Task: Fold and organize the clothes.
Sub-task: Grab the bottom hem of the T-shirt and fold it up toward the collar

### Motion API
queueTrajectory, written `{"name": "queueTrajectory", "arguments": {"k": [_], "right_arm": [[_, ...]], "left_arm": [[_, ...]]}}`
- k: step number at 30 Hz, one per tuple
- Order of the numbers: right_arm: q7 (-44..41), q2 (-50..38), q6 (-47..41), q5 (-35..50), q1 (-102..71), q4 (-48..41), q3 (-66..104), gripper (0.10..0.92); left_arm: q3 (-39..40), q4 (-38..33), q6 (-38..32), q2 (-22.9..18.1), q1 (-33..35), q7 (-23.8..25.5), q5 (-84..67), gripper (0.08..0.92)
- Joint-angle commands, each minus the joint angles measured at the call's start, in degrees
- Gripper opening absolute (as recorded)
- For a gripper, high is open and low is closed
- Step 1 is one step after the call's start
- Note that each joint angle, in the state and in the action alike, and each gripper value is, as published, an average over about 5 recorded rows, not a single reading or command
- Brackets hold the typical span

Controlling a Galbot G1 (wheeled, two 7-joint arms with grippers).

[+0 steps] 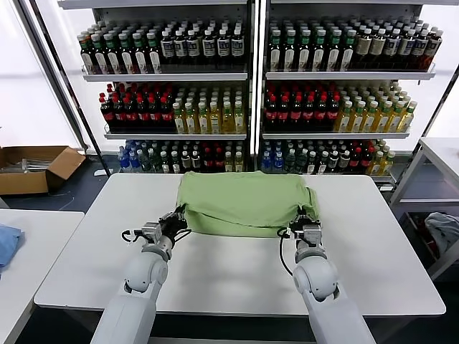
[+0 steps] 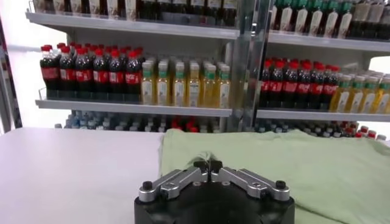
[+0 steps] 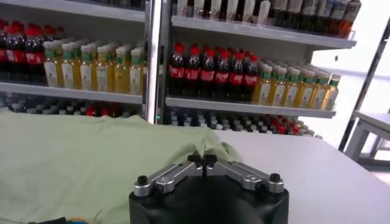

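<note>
The clothes are a light green shirt [image 1: 244,204], folded into a rough rectangle at the far middle of the white table [image 1: 229,276], plain side up. My left gripper [image 1: 181,213] is at the shirt's near left corner. In the left wrist view its fingertips [image 2: 208,165] are pinched together on a small peak of green fabric [image 2: 292,164]. My right gripper [image 1: 300,222] is at the near right corner. Its tips [image 3: 202,160] are slightly open at a raised ridge of the shirt [image 3: 73,158].
Shelves of bottles [image 1: 237,93] stand behind the table. A cardboard box [image 1: 36,166] lies on the floor at the left. A blue cloth [image 1: 6,244] lies on a side table at the left. A grey cloth [image 1: 445,229] is under a table at the right.
</note>
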Motion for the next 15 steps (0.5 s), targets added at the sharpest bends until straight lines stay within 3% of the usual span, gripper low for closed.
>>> {"name": "queueTrajectory", "arguments": {"k": [1,15], "right_arm": [[-0.7,-0.3,-0.8,0.3,3.2,-3.9,-0.6,0.318],[5.3,5.3,4.7,5.5,4.5,-3.1,1.1,0.716]], "left_arm": [[0.5,3.8,0.3,0.0,-3.0,0.0,-0.2,0.199],[-0.5,-3.3,4.2,0.1,1.4,-2.1,3.3,0.606]]}}
